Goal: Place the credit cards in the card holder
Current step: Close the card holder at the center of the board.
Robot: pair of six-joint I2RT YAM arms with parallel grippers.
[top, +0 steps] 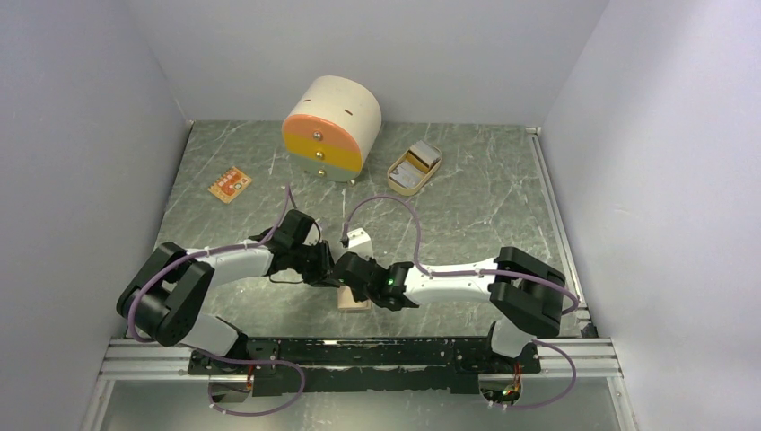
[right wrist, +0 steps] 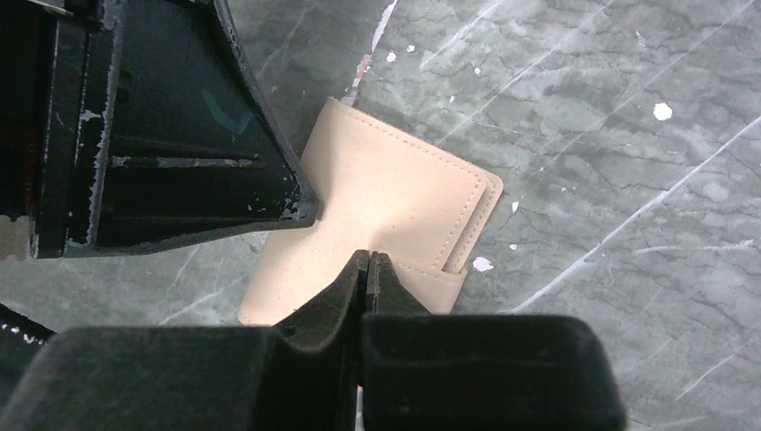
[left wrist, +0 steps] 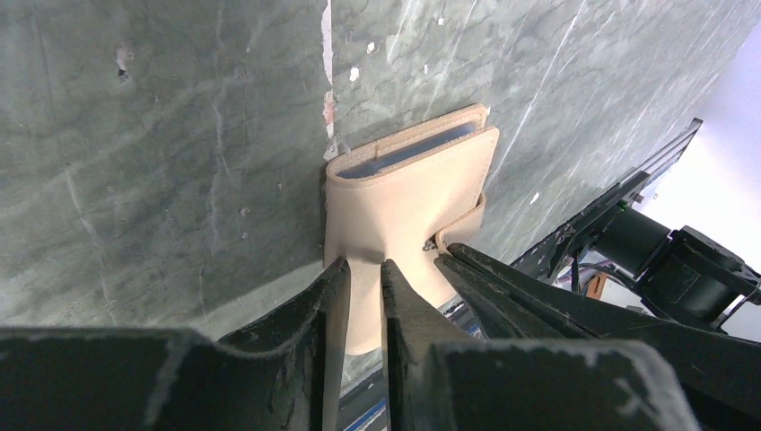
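The tan card holder point(top: 354, 303) lies folded shut on the table under both grippers. It also shows in the left wrist view point(left wrist: 404, 189) and the right wrist view point(right wrist: 395, 180). A blue-grey card edge point(left wrist: 404, 153) shows inside its fold. My left gripper point(top: 325, 268) point(left wrist: 363, 265) has its jaws a narrow gap apart with the card holder's edge between them. My right gripper point(top: 348, 274) point(right wrist: 368, 256) is shut, its tips on the cover by the snap tab point(right wrist: 440, 283). An orange card point(top: 230, 184) lies at the far left.
A round cream drawer box point(top: 330, 126) with an orange-yellow front stands at the back centre. A beige oval tray point(top: 395, 175) with cards in it point(top: 420, 160) sits to its right. The metal rail point(top: 359, 350) runs along the near edge.
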